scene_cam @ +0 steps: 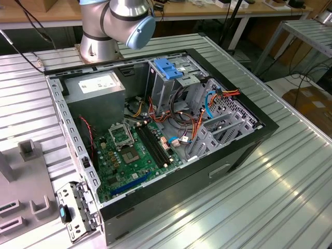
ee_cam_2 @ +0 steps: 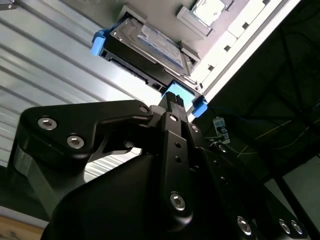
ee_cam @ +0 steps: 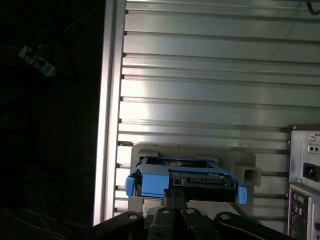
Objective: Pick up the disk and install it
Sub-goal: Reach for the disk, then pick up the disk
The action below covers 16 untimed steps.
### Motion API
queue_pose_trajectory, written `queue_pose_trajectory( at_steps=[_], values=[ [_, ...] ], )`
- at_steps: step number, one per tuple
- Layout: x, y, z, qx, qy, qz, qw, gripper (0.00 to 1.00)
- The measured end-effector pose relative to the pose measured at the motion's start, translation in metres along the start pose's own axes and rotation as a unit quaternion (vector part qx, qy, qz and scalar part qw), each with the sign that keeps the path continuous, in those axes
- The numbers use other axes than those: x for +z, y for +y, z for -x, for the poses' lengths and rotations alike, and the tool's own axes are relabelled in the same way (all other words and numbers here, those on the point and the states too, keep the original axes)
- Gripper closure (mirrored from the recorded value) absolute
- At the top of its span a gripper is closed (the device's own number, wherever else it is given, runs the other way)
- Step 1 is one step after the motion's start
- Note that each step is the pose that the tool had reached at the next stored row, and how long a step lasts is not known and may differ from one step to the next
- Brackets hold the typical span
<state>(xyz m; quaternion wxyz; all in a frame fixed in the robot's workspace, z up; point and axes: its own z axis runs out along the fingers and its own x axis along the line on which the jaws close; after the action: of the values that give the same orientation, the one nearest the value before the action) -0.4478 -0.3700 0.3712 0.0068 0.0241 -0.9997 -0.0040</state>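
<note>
- The gripper (ee_cam: 175,194) was clenched on the blue side rail (ee_cam: 152,182) of the disk (ee_cam: 200,179).
- The disk sat in a grey holder (ee_cam: 247,172) close to the edge of the table (ee_cam: 200,75).

The disk (ee_cam_2: 131,46) (ee_cam: 200,181) is a flat silver-metal drive with a blue-and-white label (ee_cam_2: 161,41) on one face and blue plastic rails (ee_cam_2: 98,42) at its sides. It stands on end, label facing sideways, on a pale grey holder (ee_cam: 150,151) on the ribbed table (ee_cam: 200,75), outside the case (ee_cam: 305,165) and near its rear panel.
</note>
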Motion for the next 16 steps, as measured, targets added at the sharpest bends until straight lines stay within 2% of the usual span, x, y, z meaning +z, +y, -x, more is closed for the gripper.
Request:
queue_pose_trajectory(
  at_steps=[3,16],
  values=[
    [0.0021,-0.0019,-0.0108,0.000,0.0016,0.0001,1.00000,0.89],
    [0.0021,-0.0019,-0.0131,0.000,0.0016,0.0001,1.00000,0.89]
  ],
)
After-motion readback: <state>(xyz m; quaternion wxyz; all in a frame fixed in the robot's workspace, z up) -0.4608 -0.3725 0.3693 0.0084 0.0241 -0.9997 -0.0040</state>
